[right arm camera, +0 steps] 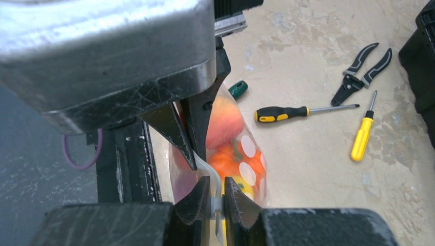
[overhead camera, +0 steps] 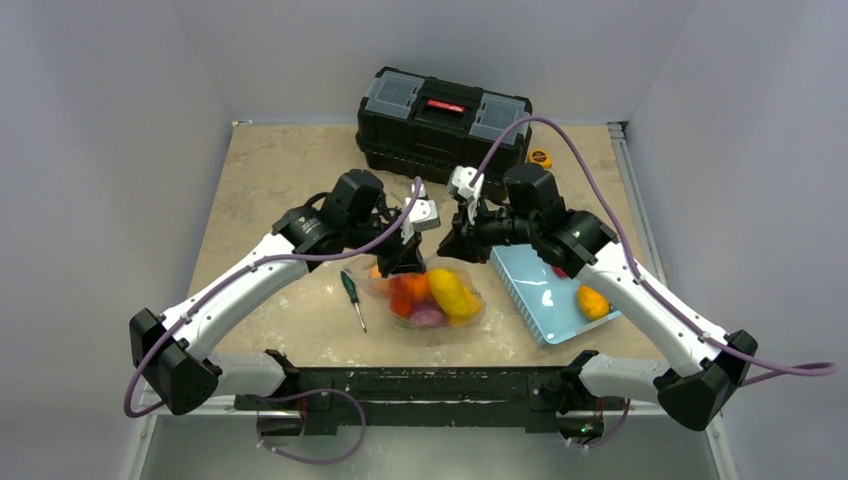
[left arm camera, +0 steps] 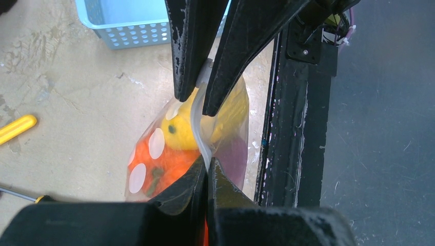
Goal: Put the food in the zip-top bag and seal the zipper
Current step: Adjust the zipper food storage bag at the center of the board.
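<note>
The zip-top bag (overhead camera: 432, 298), clear with white dots, hangs between both grippers just above the table. Inside it is the food (overhead camera: 450, 290): yellow, orange, red and purple pieces. In the left wrist view my left gripper (left arm camera: 208, 161) is shut on the zipper (left arm camera: 197, 125), with a yellow piece (left arm camera: 177, 130) and an orange piece (left arm camera: 164, 171) below it. My right gripper (right arm camera: 216, 179) is shut on the same zipper (right arm camera: 208, 166) a short way along. From above, the left gripper (overhead camera: 400, 262) and right gripper (overhead camera: 448, 245) stand close together over the bag's top edge.
A light blue basket (overhead camera: 530, 275) to the right holds an orange-yellow piece (overhead camera: 592, 300). A black toolbox (overhead camera: 445, 115) stands at the back. A green-handled screwdriver (overhead camera: 352, 298) lies left of the bag. Yellow-handled screwdrivers (right arm camera: 361, 136) and pliers (right arm camera: 361, 72) lie further back.
</note>
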Controlling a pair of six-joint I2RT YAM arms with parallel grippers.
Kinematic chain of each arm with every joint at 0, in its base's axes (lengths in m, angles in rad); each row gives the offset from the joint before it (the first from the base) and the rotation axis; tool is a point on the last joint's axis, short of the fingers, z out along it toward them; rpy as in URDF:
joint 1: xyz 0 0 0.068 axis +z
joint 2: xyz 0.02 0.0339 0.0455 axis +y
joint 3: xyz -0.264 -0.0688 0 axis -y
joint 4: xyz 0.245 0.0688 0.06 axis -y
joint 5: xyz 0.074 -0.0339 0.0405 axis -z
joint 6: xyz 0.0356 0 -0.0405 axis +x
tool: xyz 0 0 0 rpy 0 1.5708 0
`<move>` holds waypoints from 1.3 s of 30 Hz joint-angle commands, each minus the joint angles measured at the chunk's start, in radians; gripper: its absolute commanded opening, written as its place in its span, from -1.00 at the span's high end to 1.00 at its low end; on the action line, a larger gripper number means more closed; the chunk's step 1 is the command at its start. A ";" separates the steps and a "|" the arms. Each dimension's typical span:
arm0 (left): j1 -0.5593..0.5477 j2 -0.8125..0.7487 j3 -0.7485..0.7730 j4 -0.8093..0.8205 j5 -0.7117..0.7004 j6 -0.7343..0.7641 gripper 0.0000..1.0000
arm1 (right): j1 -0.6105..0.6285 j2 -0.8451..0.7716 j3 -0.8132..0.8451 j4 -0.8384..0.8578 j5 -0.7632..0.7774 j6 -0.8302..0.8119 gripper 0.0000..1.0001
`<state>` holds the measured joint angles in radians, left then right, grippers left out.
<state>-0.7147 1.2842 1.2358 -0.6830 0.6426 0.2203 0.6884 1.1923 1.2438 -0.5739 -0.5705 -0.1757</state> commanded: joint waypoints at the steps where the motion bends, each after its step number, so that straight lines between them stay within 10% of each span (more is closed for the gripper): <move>1: -0.004 -0.046 0.007 0.078 0.054 -0.001 1.00 | 0.015 0.010 -0.009 0.110 -0.079 0.064 0.93; 26: -0.002 -0.100 -0.028 0.123 0.095 0.011 1.00 | 0.016 0.011 -0.162 0.432 -0.259 0.265 0.75; 39: -0.002 -0.102 -0.031 0.123 0.079 0.011 1.00 | -0.010 -0.290 -0.287 0.398 0.008 0.374 -0.48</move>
<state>-0.7147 1.2114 1.1961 -0.6342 0.7017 0.2234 0.6933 1.0100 0.9794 -0.2016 -0.6514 0.1429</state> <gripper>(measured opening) 0.008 0.686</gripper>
